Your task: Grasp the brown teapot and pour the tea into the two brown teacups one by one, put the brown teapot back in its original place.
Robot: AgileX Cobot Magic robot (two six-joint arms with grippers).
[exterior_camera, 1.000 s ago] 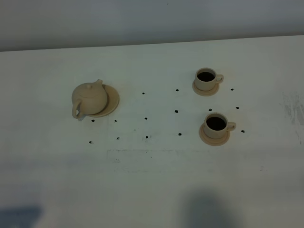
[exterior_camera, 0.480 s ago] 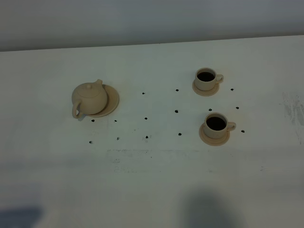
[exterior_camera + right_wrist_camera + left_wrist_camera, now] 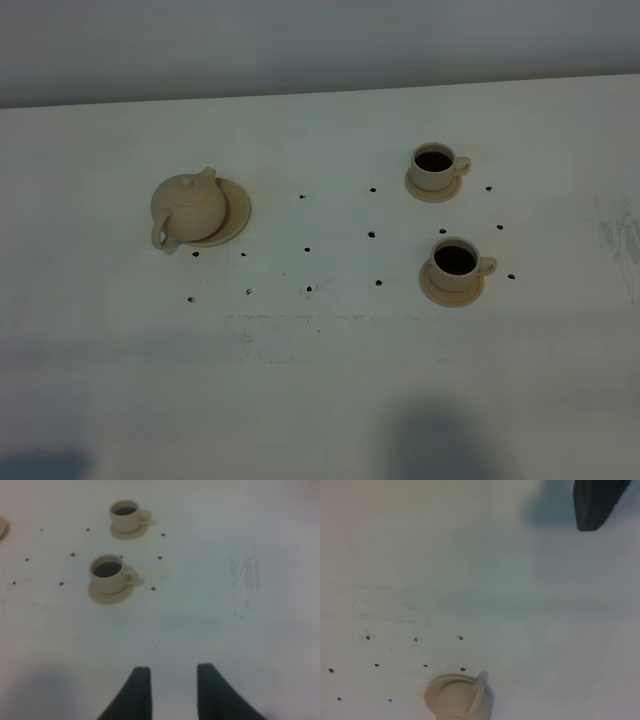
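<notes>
The brown teapot (image 3: 188, 208) stands upright on its wide saucer, the original place (image 3: 234, 214), at the left of the table. It also shows small and partly cut off in the left wrist view (image 3: 457, 701). The two brown teacups sit on small saucers at the right, the far one (image 3: 437, 167) and the near one (image 3: 456, 262), both holding dark tea. Neither gripper appears in the exterior view. Only one dark finger (image 3: 594, 504) of my left gripper shows, far from the teapot, with nothing at it. My right gripper (image 3: 172, 672) hangs open and empty, well short of the near cup (image 3: 109, 574) and far cup (image 3: 125, 516).
Small black dots (image 3: 308, 249) mark the white table (image 3: 320, 380) between the teapot and the cups. A grey wall runs along the far edge. Faint scuff marks (image 3: 615, 230) lie at the right side of the table.
The dark patch at the lower left edge of the exterior view has slid lower and shrunk. Teapot and cups have not moved.
</notes>
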